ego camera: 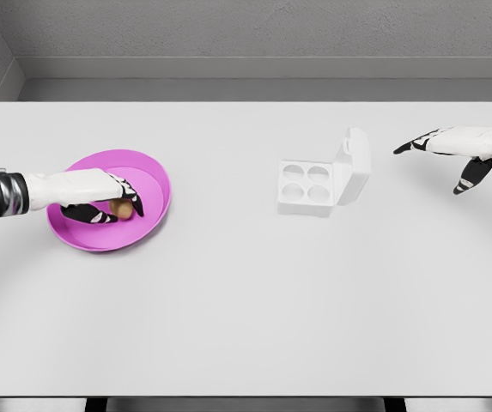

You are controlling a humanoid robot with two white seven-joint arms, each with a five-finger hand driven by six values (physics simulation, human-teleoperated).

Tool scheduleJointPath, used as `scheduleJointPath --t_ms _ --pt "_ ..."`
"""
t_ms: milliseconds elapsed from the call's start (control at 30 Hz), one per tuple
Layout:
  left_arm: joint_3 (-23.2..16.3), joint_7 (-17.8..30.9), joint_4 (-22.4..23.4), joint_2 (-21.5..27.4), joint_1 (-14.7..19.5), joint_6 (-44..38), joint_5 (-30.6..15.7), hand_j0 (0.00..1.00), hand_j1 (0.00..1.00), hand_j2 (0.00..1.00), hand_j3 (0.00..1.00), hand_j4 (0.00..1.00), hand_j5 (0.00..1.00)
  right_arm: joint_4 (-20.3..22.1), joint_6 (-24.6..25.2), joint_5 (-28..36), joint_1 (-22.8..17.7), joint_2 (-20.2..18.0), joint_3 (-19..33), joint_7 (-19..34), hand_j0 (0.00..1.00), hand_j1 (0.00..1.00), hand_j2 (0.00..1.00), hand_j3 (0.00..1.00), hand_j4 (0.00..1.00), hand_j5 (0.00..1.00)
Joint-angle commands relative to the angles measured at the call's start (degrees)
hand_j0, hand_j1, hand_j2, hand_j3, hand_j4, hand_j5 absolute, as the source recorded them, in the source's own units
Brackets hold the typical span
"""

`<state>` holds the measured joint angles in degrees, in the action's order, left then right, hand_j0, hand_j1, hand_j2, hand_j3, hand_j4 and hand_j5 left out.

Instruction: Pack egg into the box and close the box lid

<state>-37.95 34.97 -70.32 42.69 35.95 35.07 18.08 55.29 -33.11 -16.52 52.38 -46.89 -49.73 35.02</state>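
On the white table (246, 309), a pink bowl (147, 176) is seen at the left and a white box (323, 180) (lid standing open, four cups empty) right of centre. Inside the bowl, the left hand (100, 199) is closed around a brown egg (123, 209). The right hand (452, 154) is held above the table's right edge, fingers spread.

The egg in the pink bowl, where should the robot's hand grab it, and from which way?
Probably around its rounded middle, coming from above. The egg lies low inside the pink bowl, whose raised rim blocks a sideways reach. The left hand is already there, fingers curled about the egg.
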Motion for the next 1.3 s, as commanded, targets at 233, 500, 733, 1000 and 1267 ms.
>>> scheduleJointPath --t_ms 233,500,733,1000,1267 --pt "0.0 0.0 -0.1 -0.1 0.1 -0.1 -1.1 0.42 0.42 0.42 0.42 0.42 0.42 0.1 0.1 0.3 0.3 0.0 -0.1 0.0 1.00 1.00 1.00 1.00 1.00 1.00" --pt "0.0 0.0 -1.7 0.3 -0.1 -0.1 -3.7 0.39 0.39 0.39 0.39 0.39 0.39 0.2 0.1 0.3 0.3 0.0 -0.1 0.0 1.00 1.00 1.00 1.00 1.00 1.00" --pt "0.1 0.0 -5.6 0.5 -0.3 -0.1 -6.5 0.39 0.39 0.39 0.39 0.39 0.39 0.1 0.1 0.3 0.3 0.0 -0.1 0.0 1.00 1.00 1.00 1.00 1.00 1.00" --pt "0.2 0.0 -8.6 0.4 -1.0 -0.1 -7.9 0.39 0.39 0.39 0.39 0.39 0.39 0.1 0.1 0.3 0.3 0.3 -0.2 0.0 1.00 1.00 1.00 1.00 1.00 1.00" --pt "0.2 0.0 -8.6 0.0 -0.8 -0.1 -7.8 0.39 0.39 0.39 0.39 0.39 0.39 0.1 0.1 0.3 0.7 0.5 -0.1 0.0 1.00 1.00 1.00 1.00 1.00 1.00"
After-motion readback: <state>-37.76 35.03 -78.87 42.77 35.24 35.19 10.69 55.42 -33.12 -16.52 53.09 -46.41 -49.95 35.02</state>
